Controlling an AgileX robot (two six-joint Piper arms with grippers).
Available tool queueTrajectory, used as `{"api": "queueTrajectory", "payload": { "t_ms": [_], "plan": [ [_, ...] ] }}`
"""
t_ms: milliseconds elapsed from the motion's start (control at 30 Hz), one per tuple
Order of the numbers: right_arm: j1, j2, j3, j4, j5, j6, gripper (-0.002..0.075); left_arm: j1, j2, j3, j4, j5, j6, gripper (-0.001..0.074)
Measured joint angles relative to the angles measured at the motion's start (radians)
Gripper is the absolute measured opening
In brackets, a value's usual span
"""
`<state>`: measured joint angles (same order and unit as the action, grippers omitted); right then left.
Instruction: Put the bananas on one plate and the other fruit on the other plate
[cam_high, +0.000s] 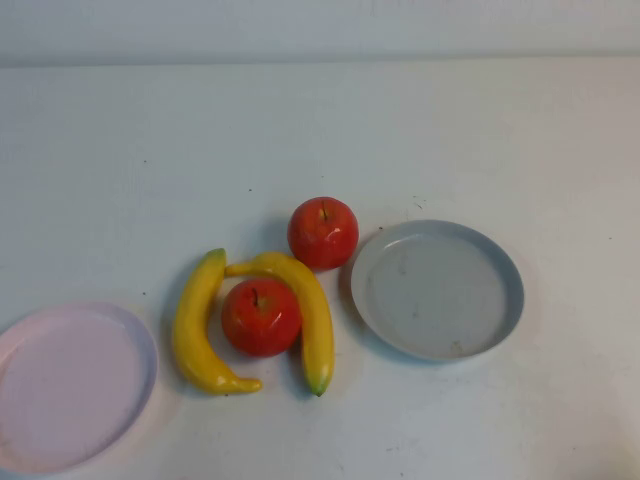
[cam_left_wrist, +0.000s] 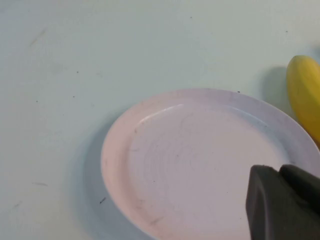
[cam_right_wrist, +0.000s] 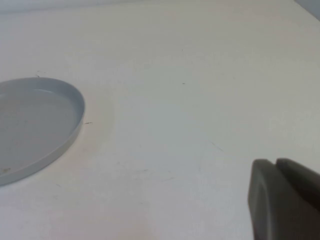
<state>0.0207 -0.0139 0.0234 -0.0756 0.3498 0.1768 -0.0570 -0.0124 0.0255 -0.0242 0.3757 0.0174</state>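
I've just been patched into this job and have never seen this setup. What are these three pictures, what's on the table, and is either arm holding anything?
This is a two-armed tabletop robot; each arm ends in a gripper and carries a wrist camera.

The high view looks down at the white table from the robot's side. Neither arm shows in it. In the middle lie two yellow bananas curving around one red apple; a second red apple sits just behind. The grey-blue plate is to the right and the pale pink plate to the left, both empty.

The left wrist view shows the left gripper, shut, above the pink plate. The right wrist view shows the right gripper, shut, over bare table beside the grey-blue plate. Neither holds anything.
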Motion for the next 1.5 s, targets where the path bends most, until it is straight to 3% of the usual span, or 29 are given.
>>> {"api": "queueTrajectory", "payload": {
  "t_ms": [833,1233,1500],
  "plan": [
    [0.000,0.000,0.000,0.000,0.000,0.000,-0.0015,0.000,0.000,0.000,-0.009,-0.036,0.003,0.0004],
    [0.000,0.000,0.000,0.000,0.000,0.000,-0.0015,0.000,0.000,0.000,-0.170,-0.184,-0.238,0.0004],
    [0.000,0.000,0.000,0.000,0.000,0.000,-0.0015,0.000,0.000,0.000,-0.185,-0.198,-0.258,0.0004]
  ]
}}
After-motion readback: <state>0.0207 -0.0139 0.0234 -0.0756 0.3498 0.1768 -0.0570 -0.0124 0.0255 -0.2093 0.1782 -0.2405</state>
